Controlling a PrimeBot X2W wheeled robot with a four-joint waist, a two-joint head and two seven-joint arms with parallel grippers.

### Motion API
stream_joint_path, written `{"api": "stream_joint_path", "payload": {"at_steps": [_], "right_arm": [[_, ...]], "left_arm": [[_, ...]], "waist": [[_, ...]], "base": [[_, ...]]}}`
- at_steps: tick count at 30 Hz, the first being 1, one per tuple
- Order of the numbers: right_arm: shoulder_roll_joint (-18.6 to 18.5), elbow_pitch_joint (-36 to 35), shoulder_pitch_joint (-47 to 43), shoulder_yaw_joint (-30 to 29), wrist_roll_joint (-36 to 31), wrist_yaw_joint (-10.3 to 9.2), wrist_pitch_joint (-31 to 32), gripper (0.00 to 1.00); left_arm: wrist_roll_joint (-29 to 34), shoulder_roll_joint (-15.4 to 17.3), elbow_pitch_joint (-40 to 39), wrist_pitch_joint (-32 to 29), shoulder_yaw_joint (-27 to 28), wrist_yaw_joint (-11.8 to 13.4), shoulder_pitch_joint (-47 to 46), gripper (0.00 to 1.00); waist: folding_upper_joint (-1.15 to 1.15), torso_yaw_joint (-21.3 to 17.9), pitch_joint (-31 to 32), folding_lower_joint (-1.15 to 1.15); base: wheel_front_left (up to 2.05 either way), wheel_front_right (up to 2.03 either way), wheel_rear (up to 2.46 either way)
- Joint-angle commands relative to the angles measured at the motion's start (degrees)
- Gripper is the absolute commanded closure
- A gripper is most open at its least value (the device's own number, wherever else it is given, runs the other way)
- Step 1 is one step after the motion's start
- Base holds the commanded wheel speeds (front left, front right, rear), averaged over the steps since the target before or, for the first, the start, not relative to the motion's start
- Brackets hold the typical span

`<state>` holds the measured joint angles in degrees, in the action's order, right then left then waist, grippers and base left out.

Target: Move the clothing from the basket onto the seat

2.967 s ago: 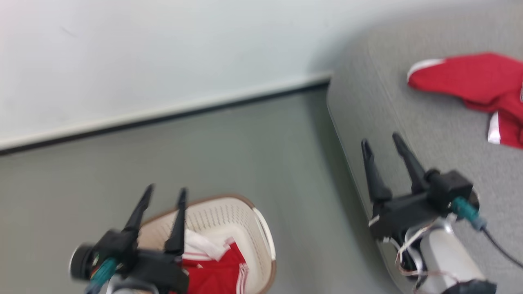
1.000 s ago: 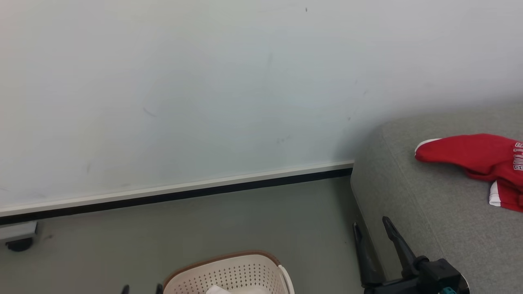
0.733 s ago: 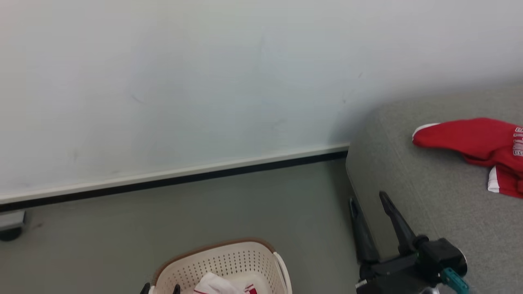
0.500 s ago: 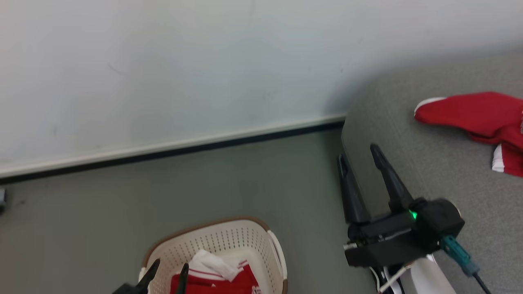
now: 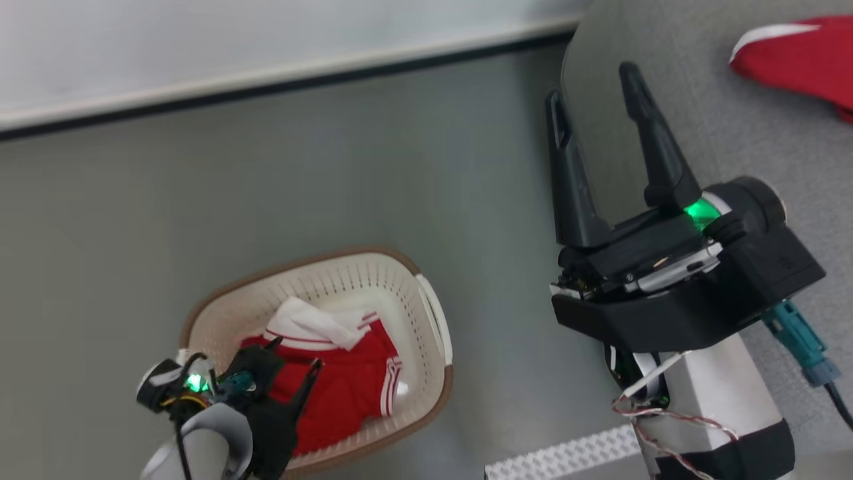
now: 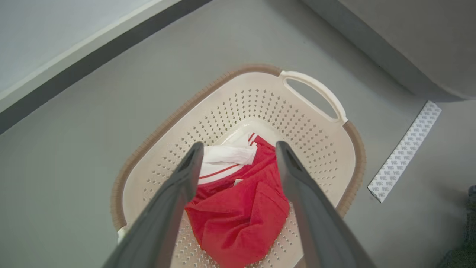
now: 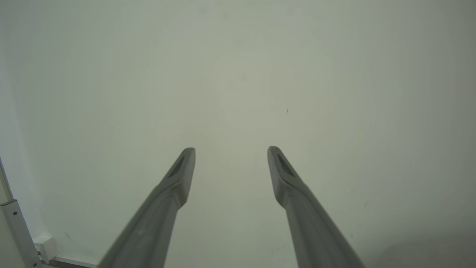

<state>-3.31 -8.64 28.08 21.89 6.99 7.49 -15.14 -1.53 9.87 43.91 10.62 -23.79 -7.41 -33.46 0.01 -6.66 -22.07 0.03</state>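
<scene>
A grey floor (image 5: pixel 266 187) runs up to a pale wall (image 5: pixel 200 40), with a dark strip along the wall's foot. At the right stands the seat (image 5: pixel 720 133), a big light-grey cushion with a rounded corner. Part of one red garment with a white edge (image 5: pixel 800 57) lies on top of it, at the upper right of the head view.

The basket (image 5: pixel 433 320) stands on the floor to the left of the seat and well apart from it. It is cream with holes in its walls, a brown rim and a white handle on the side nearer the seat. Inside it lies the rest of the clothing (image 5: pixel 346 387), a crumpled red piece with white stripes and a white band bunched at its far end; the left wrist view shows it on the basket's bottom (image 6: pixel 238 216).

The right gripper (image 5: pixel 590 83) is held up beside the seat's corner, its two fingers spread wide with nothing between them. In the right wrist view (image 7: pixel 231 149) they point at the bare wall.

The left gripper (image 5: pixel 294 353) is at the near end of the basket, over the red cloth. Its fingers are spread (image 6: pixel 238 145) and nothing is pinched between them; I cannot tell whether the tips touch the cloth.

A short white patterned strip (image 6: pixel 405 149) lies flat on the floor between the basket and the seat.
</scene>
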Motion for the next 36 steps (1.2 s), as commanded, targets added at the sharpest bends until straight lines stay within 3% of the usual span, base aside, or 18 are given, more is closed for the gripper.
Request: {"api": "stream_joint_path", "payload": {"at_steps": [1,11,21,28,36], "right_arm": [[0.17,-0.58,1.66,0.11,-0.21,0.01,-0.09,0.00],[0.41,-4.15,8.96,2.19,0.64,0.01,-0.08,0.00],[0.51,-8.16,12.97,3.64,2.35,0.01,-0.09,0.00],[0.51,-10.31,14.17,3.87,3.38,0.01,-0.09,0.00],[0.51,-11.86,15.63,4.61,4.63,0.01,-0.08,0.00]], "left_arm": [[-0.56,1.06,1.66,-0.01,-2.64,0.03,-2.13,0.00],[-9.08,5.19,11.56,-3.92,-23.83,-0.02,-15.93,0.00],[-17.79,9.17,14.95,-6.72,-38.76,-0.03,-25.65,0.00],[-19.18,11.29,17.55,-7.04,-44.63,-0.03,-29.92,0.00],[-19.25,11.15,20.87,-7.40,-47.56,-0.04,-32.43,0.00]], "waist": [[-0.01,-1.89,-10.91,-0.03],[-0.01,-3.90,-21.52,-0.03],[-0.01,-6.96,-30.28,-0.03],[-0.01,-8.80,-33.69,-0.03],[-0.01,-10.13,-36.57,-0.03]], "base": [[0.00,0.00,0.00],[0.00,0.00,0.00],[0.00,0.00,0.00],[0.00,0.00,0.00],[0.00,0.00,0.00]]}}
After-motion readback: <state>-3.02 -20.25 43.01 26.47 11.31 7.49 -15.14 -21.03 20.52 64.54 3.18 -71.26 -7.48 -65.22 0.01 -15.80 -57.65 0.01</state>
